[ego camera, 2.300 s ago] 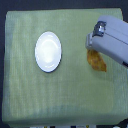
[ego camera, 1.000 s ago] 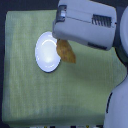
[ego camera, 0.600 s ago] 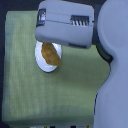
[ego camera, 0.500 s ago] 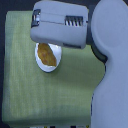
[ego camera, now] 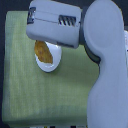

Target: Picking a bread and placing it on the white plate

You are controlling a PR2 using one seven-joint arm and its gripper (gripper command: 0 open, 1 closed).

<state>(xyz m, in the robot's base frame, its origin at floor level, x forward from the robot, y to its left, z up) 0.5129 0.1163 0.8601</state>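
bread held above white plate, hanging diagonally

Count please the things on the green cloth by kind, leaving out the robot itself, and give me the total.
White plate: 1
Total: 1
The robot arm covers part of the plate; nothing else shows on the green cloth.
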